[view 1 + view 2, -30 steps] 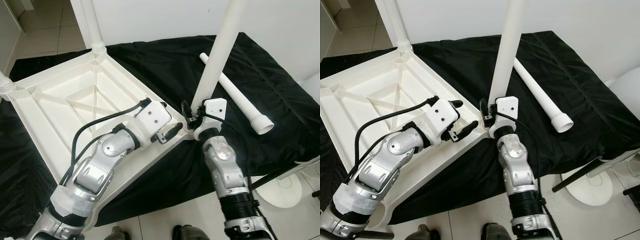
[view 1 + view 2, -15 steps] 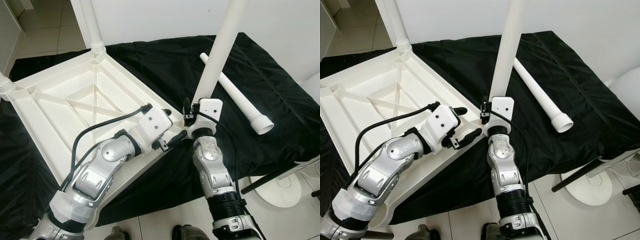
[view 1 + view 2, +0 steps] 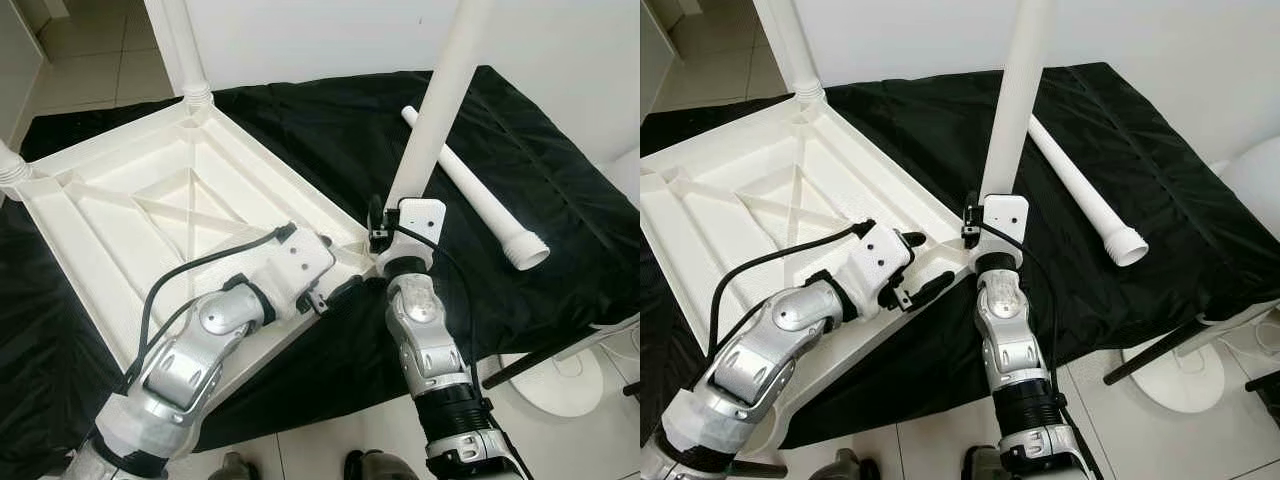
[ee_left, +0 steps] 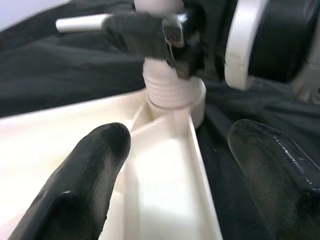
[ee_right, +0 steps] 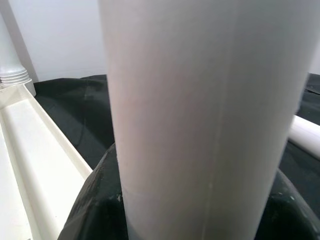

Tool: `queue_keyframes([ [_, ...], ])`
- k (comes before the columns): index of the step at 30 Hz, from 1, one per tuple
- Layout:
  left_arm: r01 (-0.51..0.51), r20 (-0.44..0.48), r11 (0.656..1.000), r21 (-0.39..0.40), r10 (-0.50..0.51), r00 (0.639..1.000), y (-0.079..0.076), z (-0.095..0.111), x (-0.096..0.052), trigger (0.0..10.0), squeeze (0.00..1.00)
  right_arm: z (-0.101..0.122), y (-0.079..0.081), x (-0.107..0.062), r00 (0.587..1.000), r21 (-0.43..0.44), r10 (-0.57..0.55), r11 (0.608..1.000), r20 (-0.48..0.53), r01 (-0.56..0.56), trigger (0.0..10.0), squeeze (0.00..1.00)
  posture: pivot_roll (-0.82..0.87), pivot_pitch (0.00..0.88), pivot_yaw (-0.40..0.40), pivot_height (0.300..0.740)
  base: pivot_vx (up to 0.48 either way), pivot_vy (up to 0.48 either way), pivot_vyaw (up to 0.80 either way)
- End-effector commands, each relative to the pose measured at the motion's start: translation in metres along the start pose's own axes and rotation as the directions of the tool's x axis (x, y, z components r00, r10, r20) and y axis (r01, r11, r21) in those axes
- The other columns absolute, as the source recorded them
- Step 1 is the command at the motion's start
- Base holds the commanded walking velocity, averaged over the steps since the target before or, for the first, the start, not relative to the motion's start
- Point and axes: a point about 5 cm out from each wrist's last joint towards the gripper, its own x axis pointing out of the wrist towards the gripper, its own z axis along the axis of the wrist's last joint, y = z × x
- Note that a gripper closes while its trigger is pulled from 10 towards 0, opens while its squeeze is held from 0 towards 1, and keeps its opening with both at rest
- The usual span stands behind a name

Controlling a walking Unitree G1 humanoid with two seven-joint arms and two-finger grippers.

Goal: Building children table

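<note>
Steadying the upside-down tabletop [image 3: 120, 210] with my left gripper [image 3: 335, 290], fingers spread over its rim and eased a bit down and back from the corner socket. Right gripper [image 3: 385, 232] stays clamped on the upright leg [image 3: 435, 105], so it's basically seated; spare leg [image 3: 480, 200] waits on the black cloth [image 3: 300, 130].

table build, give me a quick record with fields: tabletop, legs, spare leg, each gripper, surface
tabletop: white tabletop upside down, ribs showing
legs: upright leg standing at the near corner socket; two more at far corners
spare leg: loose leg lying on the cloth
right gripper: right gripper shut on the upright leg near its base
left gripper: left gripper open, astride the tabletop rim by that corner
surface: black cloth
</note>
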Motion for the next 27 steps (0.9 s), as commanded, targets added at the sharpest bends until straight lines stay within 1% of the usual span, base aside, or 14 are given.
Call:
queue_keyframes([
  [1,0.042,-0.013,0.999,-0.012,-0.042,0.999,-0.003,-0.005,0.000,10.0,0.00,-0.023,-0.006,-0.006,0.993,-0.013,-0.028,1.000,-0.111,0.026,10.0,0.00,-0.05,0.088,0.022,0.740,0.000,0.000,0.00],
  [8,0.050,-0.008,0.999,-0.004,-0.050,0.999,-0.003,-0.003,0.000,10.0,0.00,-0.023,-0.005,-0.006,0.994,-0.007,-0.033,0.999,-0.103,0.033,10.0,0.00,-0.05,0.075,0.022,0.740,0.000,0.000,0.00],
  [9,0.052,-0.008,0.999,-0.002,-0.052,0.999,-0.003,-0.002,0.000,10.0,0.00,-0.022,-0.004,-0.007,0.995,-0.001,-0.030,1.000,-0.096,0.030,10.0,1.00,-0.05,0.075,0.022,0.740,0.000,0.000,0.00],
  [12,0.053,-0.006,0.999,0.000,-0.053,0.999,-0.003,-0.002,0.000,10.0,0.00,-0.021,-0.003,-0.007,0.996,0.009,-0.022,1.000,-0.086,0.023,10.0,1.00,-0.05,0.075,0.022,0.740,0.000,0.000,0.00],
  [16,0.061,-0.001,0.998,0.000,-0.061,0.998,-0.005,-0.001,0.001,10.0,0.00,-0.012,-0.006,-0.006,1.000,-0.004,0.017,1.000,-0.011,-0.017,10.0,1.00,-0.05,0.072,0.025,0.740,0.000,0.000,0.00],
  [17,0.064,-0.003,0.998,-0.001,-0.064,0.998,-0.006,-0.002,0.000,10.0,0.00,-0.010,-0.008,-0.005,0.999,0.001,0.035,0.999,-0.002,-0.035,10.0,0.07,-0.05,0.072,0.025,0.740,0.000,0.000,0.00],
  [18,0.064,-0.003,0.998,-0.001,-0.064,0.998,-0.006,-0.002,0.000,10.0,0.00,-0.010,-0.008,-0.005,0.999,0.001,0.035,0.999,-0.002,-0.035,10.0,0.07,-0.05,0.072,0.025,0.740,0.000,0.000,0.00],
  [19,0.066,-0.005,0.998,0.001,-0.066,0.998,-0.006,-0.003,0.000,10.0,0.00,-0.009,-0.011,-0.004,0.998,0.009,0.064,0.998,0.006,-0.064,10.0,0.00,-0.05,0.072,0.025,0.740,0.000,0.000,0.00],
  [22,0.067,-0.008,0.998,0.002,-0.067,0.998,-0.005,-0.003,-0.001,10.0,0.00,-0.008,-0.013,-0.003,0.997,0.016,0.082,0.997,0.010,-0.082,10.0,0.00,-0.05,0.072,0.025,0.740,0.000,0.000,0.00],
  [23,0.068,-0.009,0.998,0.005,-0.068,0.998,-0.005,-0.003,0.000,10.0,0.00,-0.006,-0.018,-0.001,0.990,0.018,0.137,0.990,0.016,-0.137,10.0,0.00,-0.05,0.070,0.026,0.740,0.000,0.000,0.00],
  [24,0.068,-0.009,0.998,0.005,-0.068,0.998,-0.005,-0.003,0.000,10.0,0.00,-0.006,-0.018,-0.001,0.990,0.018,0.137,0.990,0.016,-0.137,10.0,0.00,-0.05,0.070,0.026,0.740,0.000,0.000,0.00],
  [25,0.069,-0.009,0.998,0.007,-0.069,0.998,-0.004,-0.003,0.000,10.0,0.00,-0.004,-0.023,0.000,0.981,0.007,0.196,0.981,0.019,-0.196,10.0,0.00,-0.05,0.069,0.027,0.740,0.000,0.000,0.00],
  [26,0.069,-0.009,0.998,0.007,-0.069,0.998,-0.004,-0.003,0.000,10.0,0.00,-0.004,-0.023,0.000,0.981,0.007,0.196,0.981,0.019,-0.196,10.0,0.00,-0.05,0.069,0.027,0.740,0.000,0.000,0.00],
  [27,0.071,-0.007,0.997,0.010,-0.071,0.997,-0.003,-0.002,0.001,10.0,0.00,-0.001,-0.033,0.003,0.949,-0.015,0.316,0.949,0.015,-0.316,10.0,0.00,-0.06,0.067,0.027,0.740,0.000,0.000,0.00],
])
